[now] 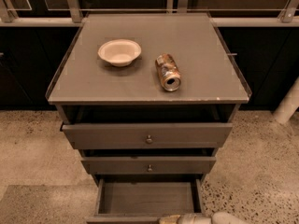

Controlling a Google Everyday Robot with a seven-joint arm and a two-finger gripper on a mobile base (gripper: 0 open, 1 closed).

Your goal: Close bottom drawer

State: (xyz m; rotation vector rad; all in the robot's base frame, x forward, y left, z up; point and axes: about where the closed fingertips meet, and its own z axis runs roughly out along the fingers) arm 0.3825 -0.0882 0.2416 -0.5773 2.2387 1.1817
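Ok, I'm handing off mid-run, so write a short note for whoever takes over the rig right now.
Tool: at the picture's bottom edge, by the front panel of the bottom drawer, right of centre; contact unclear.
Bottom drawer: pulled well out, looks empty.
Done: nothing closed yet.
Left: push the drawer fully in.
Also: bowl and a can on its side on the cabinet top.

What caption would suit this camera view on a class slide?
Gripper at the front edge of the open bottom drawer; bowl and can on cabinet.
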